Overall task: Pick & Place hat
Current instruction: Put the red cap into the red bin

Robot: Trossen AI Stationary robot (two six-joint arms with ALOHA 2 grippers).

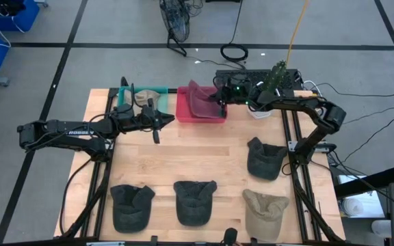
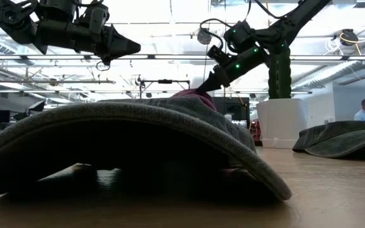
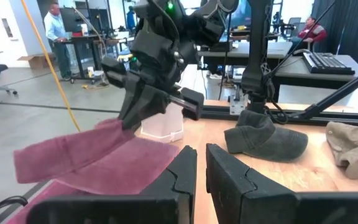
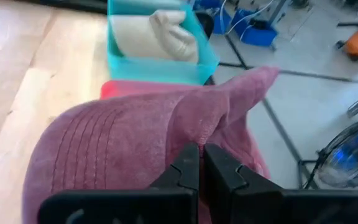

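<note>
A maroon hat (image 1: 200, 101) is over the red bin (image 1: 183, 115) at the table's far edge. My right gripper (image 1: 221, 102) reaches in from the right and is shut on it; the low view shows its tip (image 2: 206, 85) at the hat's top. My left gripper (image 1: 161, 121) hovers to the left of the red bin, fingers nearly together with nothing between them. A beige hat (image 1: 144, 97) lies in the teal bin (image 1: 124, 102) beside it. My right gripper pinches a raised fold of the maroon hat's crown (image 4: 194, 134) between its two fingers. The fingers come from the table's right side, slanting down. The hat droops below the fingers (image 3: 129, 118), its brim (image 3: 48, 158) sticking out sideways. Whether its lower part still rests in the bin I cannot tell.
Several hats lie on the near half of the table: dark grey ones (image 1: 130, 206), (image 1: 195, 201), (image 1: 265, 158) and a tan one (image 1: 265, 213). A white tub (image 1: 258, 111) and a black box with cables (image 1: 252, 76) stand to the right of the red bin.
</note>
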